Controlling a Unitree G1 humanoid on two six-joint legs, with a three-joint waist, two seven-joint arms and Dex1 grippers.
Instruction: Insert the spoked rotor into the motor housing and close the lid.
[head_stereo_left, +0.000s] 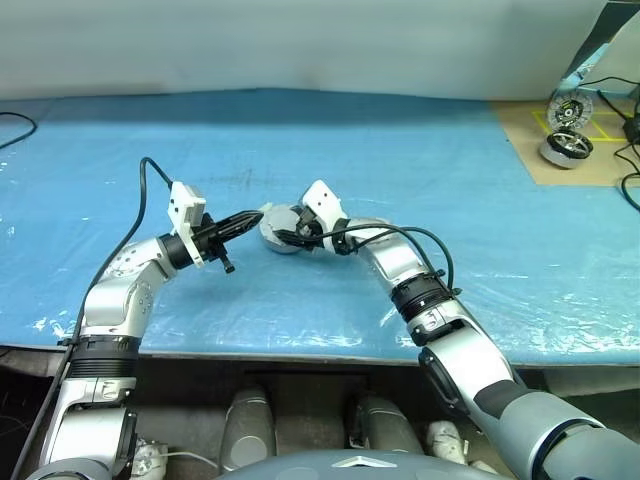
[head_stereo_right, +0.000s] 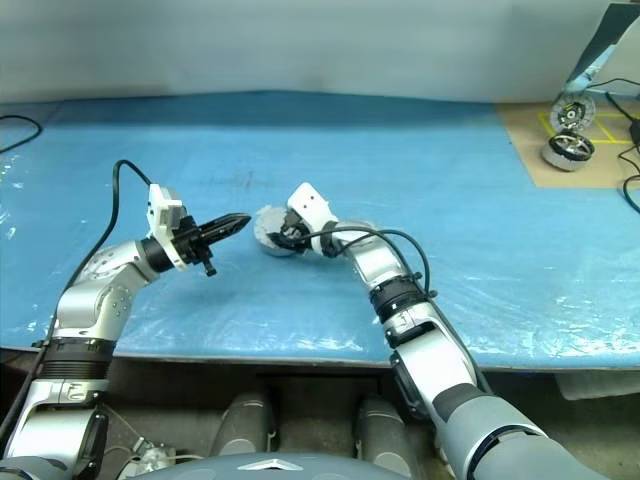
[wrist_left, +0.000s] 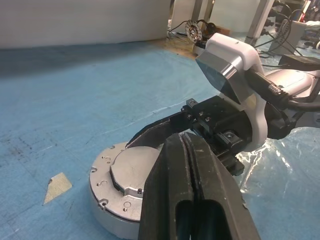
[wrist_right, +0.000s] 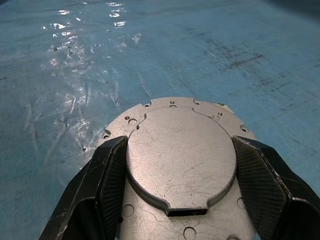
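We note a table covered in blue plastic sheeting (head_stereo_left: 420, 170), wrinkled near its front edge. A round silver motor housing (wrist_left: 112, 187) rests on it mid-table. A tan board (head_stereo_left: 530, 140) lies at the far right corner.

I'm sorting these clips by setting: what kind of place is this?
Probably a robotics lab or workshop bench: a blue plastic-covered table, round metal motor parts on a taped cardboard mat, and loose cables beside it.
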